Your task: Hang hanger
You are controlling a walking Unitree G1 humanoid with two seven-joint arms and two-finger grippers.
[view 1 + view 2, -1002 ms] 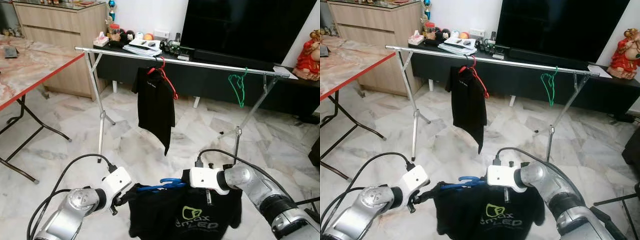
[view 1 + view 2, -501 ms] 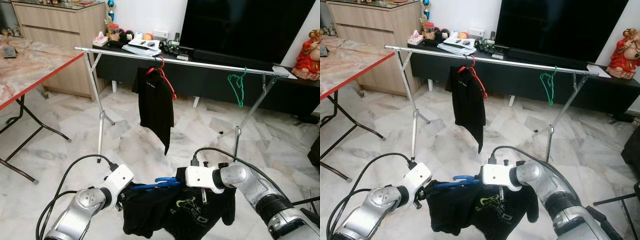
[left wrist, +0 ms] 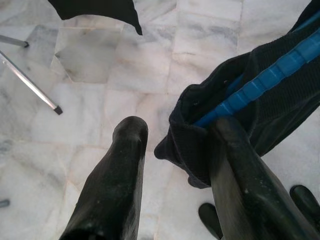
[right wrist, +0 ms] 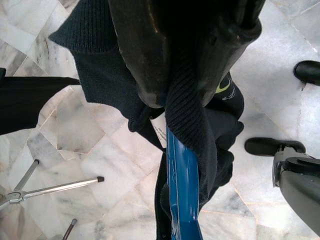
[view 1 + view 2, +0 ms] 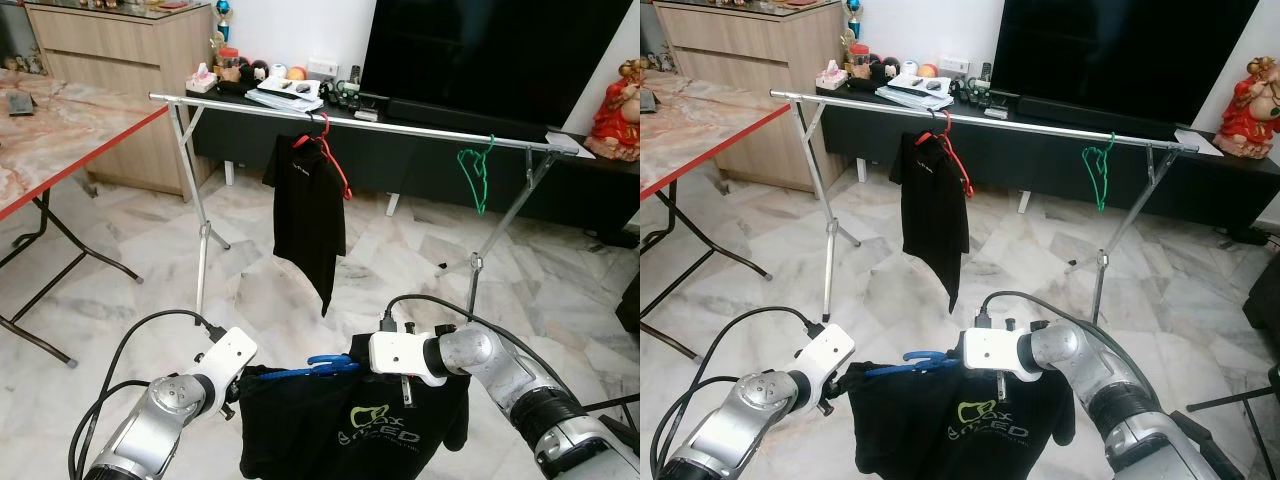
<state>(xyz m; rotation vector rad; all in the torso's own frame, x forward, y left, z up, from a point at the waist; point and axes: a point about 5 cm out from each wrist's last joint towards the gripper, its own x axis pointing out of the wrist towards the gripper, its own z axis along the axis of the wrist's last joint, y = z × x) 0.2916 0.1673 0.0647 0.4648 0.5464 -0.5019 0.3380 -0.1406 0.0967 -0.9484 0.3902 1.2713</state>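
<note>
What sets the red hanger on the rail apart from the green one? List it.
1. The red hanger carries a black shirt; the green hanger is bare.
2. The red hanger hangs near the middle of the rail; the green hanger hangs near its right end.

Both hook over the same silver rail.

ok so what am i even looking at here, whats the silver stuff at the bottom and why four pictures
The silver parts are a humanoid robot's two arms. Two pictures come from cameras in its head, two from cameras on its wrists looking along black fingers.

Of the two grippers, only the right one carries a black shirt on a blue hanger. The right one is clamped on its collar; the left one's fingers stand apart beside a shoulder.

Ahead stands a metal rail holding another black shirt on a red hanger and a bare green hanger.
</note>
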